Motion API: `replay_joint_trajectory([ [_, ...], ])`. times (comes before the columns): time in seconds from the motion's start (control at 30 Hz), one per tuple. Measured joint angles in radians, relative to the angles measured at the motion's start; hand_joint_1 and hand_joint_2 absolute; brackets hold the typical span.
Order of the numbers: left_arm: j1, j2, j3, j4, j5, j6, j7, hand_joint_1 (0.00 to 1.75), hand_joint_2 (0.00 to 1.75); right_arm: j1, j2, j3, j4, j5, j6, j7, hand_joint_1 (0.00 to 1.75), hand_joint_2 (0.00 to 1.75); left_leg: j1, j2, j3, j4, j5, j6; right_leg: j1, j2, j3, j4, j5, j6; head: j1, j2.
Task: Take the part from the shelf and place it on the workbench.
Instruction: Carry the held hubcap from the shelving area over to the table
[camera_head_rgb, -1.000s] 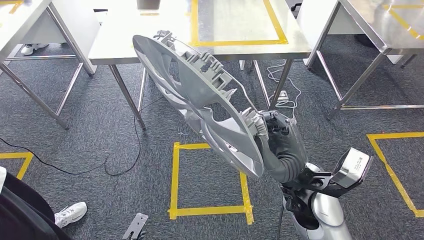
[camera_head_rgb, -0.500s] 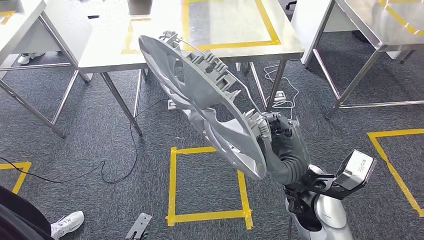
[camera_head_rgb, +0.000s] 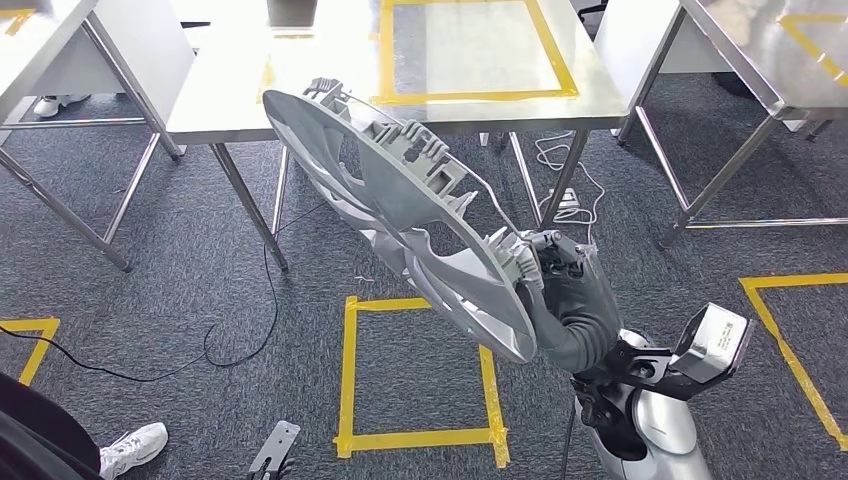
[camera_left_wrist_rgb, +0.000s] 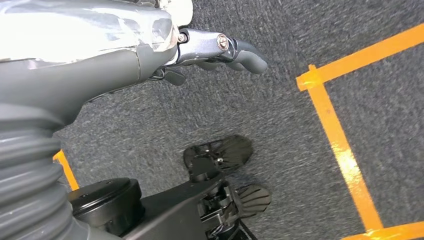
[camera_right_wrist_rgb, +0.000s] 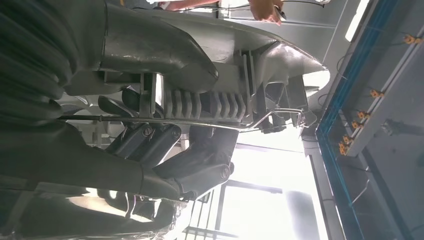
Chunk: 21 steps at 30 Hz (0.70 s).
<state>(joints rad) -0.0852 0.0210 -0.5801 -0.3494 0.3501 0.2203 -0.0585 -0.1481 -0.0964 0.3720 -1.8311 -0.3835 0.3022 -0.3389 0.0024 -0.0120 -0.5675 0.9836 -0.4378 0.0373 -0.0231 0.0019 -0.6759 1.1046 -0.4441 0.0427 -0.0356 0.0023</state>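
In the head view a large grey plastic part (camera_head_rgb: 400, 195), round and ribbed with clips along its rim, hangs tilted in the air in front of me. My right hand (camera_head_rgb: 553, 263) grips its near edge. From the right wrist view the part (camera_right_wrist_rgb: 250, 47) lies against my right hand (camera_right_wrist_rgb: 165, 145), whose fingers curl around a rib and a thin wire. The steel workbench (camera_head_rgb: 595, 95), marked with a yellow tape rectangle, stands just beyond the part. My left hand (camera_left_wrist_rgb: 225, 50) hangs over the carpet and holds nothing.
More steel tables stand to the left (camera_head_rgb: 60, 40) and right (camera_head_rgb: 760, 50). A yellow tape square (camera_head_rgb: 348, 370) marks the grey carpet below the part. Cables (camera_head_rgb: 240, 335) trail on the floor. A person's white shoe (camera_head_rgb: 135, 445) is at the lower left.
The whole picture has shifted a little, so the camera has moved. The part stays in my right hand, tilted the same way.
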Motion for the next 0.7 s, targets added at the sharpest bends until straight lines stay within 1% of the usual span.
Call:
replay_joint_trajectory([
  [0.03,0.0,-0.001,0.0,0.001,0.002,0.001,-0.001,0.0,1.75,-0.005,0.0,0.002,0.001,-0.001,0.001,0.0,1.75,1.75,-0.002,-0.002,0.001,0.007,-0.008,-0.006,-0.001,-0.001,0.028,-0.06,0.024,-0.002,0.0,0.0],
  [0.07,0.0,-0.001,0.001,0.002,0.003,0.001,-0.002,0.0,1.75,-0.008,0.001,0.005,0.002,-0.002,0.001,0.0,1.75,1.75,-0.005,-0.002,0.002,0.012,-0.015,-0.011,0.0,-0.003,0.045,-0.093,0.036,-0.009,-0.001,0.0],
  [0.13,0.002,-0.001,0.001,0.005,0.004,0.001,-0.003,0.0,1.75,-0.012,0.001,0.009,0.004,-0.004,0.001,0.0,1.75,1.75,-0.006,-0.002,0.002,0.015,-0.023,-0.019,0.004,-0.001,0.052,-0.101,0.036,-0.027,-0.002,0.0],
  [0.2,0.002,0.001,0.001,0.006,0.004,0.001,-0.003,0.0,1.75,-0.014,0.002,0.011,0.005,-0.004,0.001,0.0,1.75,1.75,-0.001,-0.001,-0.002,0.026,-0.035,-0.028,0.0,0.0,0.057,-0.102,0.032,-0.039,-0.002,0.0],
  [0.23,0.002,0.001,0.002,0.006,0.004,0.001,-0.003,0.0,1.75,-0.015,0.003,0.011,0.006,-0.004,0.002,0.0,1.75,1.75,0.001,0.001,-0.013,0.051,-0.05,-0.034,-0.003,0.0,0.062,-0.103,0.029,-0.045,-0.003,0.0],
  [0.27,0.002,0.002,0.002,0.006,0.005,0.001,-0.004,0.0,1.75,-0.017,0.004,0.012,0.006,-0.005,0.002,0.0,1.75,1.75,0.003,0.003,-0.037,0.099,-0.074,-0.039,-0.005,0.0,0.066,-0.104,0.027,-0.05,-0.004,0.0],
  [0.3,0.002,0.001,0.002,0.007,0.007,0.001,-0.005,0.0,1.75,-0.02,0.005,0.013,0.007,-0.006,0.003,0.002,1.75,1.75,0.006,0.005,-0.07,0.163,-0.1,-0.045,-0.004,0.0,0.069,-0.104,0.023,-0.054,-0.005,0.0],
  [0.33,0.003,0.001,0.002,0.008,0.011,0.002,-0.006,0.0,1.75,-0.023,0.007,0.014,0.009,-0.008,0.004,0.005,1.75,1.75,0.008,0.006,-0.11,0.233,-0.124,-0.049,-0.002,0.0,0.072,-0.104,0.021,-0.057,-0.006,0.0],
  [0.37,0.005,0.002,0.003,0.008,0.015,0.002,-0.008,0.0,1.75,-0.026,0.01,0.016,0.012,-0.011,0.005,0.01,1.75,1.75,0.01,0.007,-0.145,0.287,-0.135,-0.051,-0.001,0.001,0.074,-0.104,0.018,-0.059,-0.006,0.0],
  [0.4,0.007,0.002,0.004,0.009,0.019,0.003,-0.011,0.0,1.75,-0.03,0.012,0.019,0.015,-0.013,0.006,0.016,1.75,1.75,0.01,0.007,-0.166,0.308,-0.126,-0.051,0.0,0.003,0.077,-0.104,0.016,-0.06,-0.006,0.0],
  [0.43,0.009,0.002,0.007,0.009,0.023,0.005,-0.014,0.0,1.75,-0.034,0.016,0.021,0.019,-0.014,0.006,0.022,1.75,1.75,0.01,0.007,-0.167,0.289,-0.099,-0.049,0.002,0.004,0.082,-0.104,0.012,-0.061,-0.006,0.0],
  [0.47,0.01,0.002,0.01,0.01,0.026,0.007,-0.016,0.0,1.75,-0.04,0.02,0.024,0.022,-0.015,0.007,0.027,1.75,1.75,0.01,0.007,-0.148,0.234,-0.057,-0.045,0.003,0.007,0.088,-0.104,0.009,-0.06,-0.006,0.0],
  [0.5,0.012,0.003,0.013,0.01,0.029,0.008,-0.018,0.0,1.75,-0.046,0.024,0.027,0.025,-0.016,0.008,0.031,1.75,1.75,0.008,0.007,-0.119,0.16,-0.015,-0.037,0.004,0.008,0.094,-0.105,0.005,-0.059,-0.005,0.0],
  [0.53,0.012,0.005,0.016,0.01,0.031,0.01,-0.019,0.0,1.75,-0.054,0.029,0.03,0.028,-0.016,0.008,0.033,1.75,1.75,0.005,0.008,-0.09,0.096,0.013,-0.029,0.007,0.01,0.099,-0.105,0.001,-0.057,-0.005,0.0],
  [0.57,0.013,0.006,0.018,0.011,0.032,0.011,-0.02,0.0,1.75,-0.06,0.032,0.033,0.03,-0.017,0.008,0.034,1.75,1.75,0.001,0.009,-0.069,0.051,0.026,-0.022,0.009,0.011,0.101,-0.105,-0.002,-0.054,-0.005,0.0],
  [0.6,0.014,0.007,0.019,0.011,0.034,0.012,-0.021,0.0,1.75,-0.066,0.035,0.035,0.031,-0.018,0.008,0.035,1.75,1.75,-0.002,0.01,-0.059,0.03,0.027,-0.016,0.009,0.012,0.101,-0.105,-0.005,-0.049,-0.004,0.0],
  [0.63,0.015,0.007,0.02,0.011,0.035,0.012,-0.022,0.0,1.75,-0.07,0.037,0.037,0.033,-0.02,0.008,0.036,1.75,1.75,-0.005,0.01,-0.056,0.026,0.021,-0.013,0.011,0.012,0.101,-0.107,-0.007,-0.044,-0.004,0.0],
  [0.7,0.018,0.007,0.023,0.011,0.036,0.013,-0.023,0.0,1.75,-0.077,0.039,0.039,0.036,-0.022,0.01,0.038,1.75,1.75,-0.003,0.01,-0.043,0.011,0.024,-0.005,0.01,0.009,0.102,-0.104,-0.012,-0.035,-0.004,0.0],
])
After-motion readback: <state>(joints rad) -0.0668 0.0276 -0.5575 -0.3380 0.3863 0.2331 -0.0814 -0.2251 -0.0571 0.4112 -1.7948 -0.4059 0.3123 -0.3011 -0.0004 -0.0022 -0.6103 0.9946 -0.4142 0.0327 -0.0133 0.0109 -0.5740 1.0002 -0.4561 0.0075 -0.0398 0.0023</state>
